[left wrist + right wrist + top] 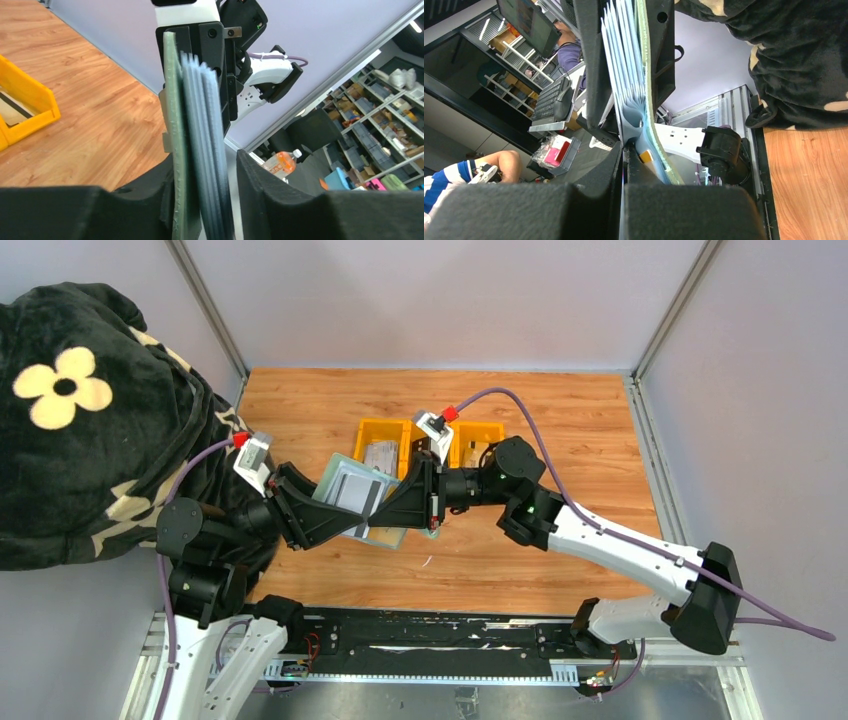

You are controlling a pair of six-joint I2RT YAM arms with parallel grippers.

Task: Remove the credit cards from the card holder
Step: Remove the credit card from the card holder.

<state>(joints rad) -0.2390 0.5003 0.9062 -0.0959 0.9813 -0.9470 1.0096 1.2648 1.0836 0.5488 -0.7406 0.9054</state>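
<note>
Though behind card holder [340,480], yellow trays [385,425]

Top external: fixed high above the card holder [337,475], set back to its near side and looking steeply down. The holder sits mid-frame, its flat face showing, at middling range.

Left wrist: sits left of the card holder, aimed at it, very close. It sees the holder edge-on, with the yellow tray [35,102] off to the left.

Right wrist: on the opposite side of the holder, aimed back at it, equally close, again edge-on.

Overlap: all three views share the card holder. Top and left wrist also share the tray.
</note>
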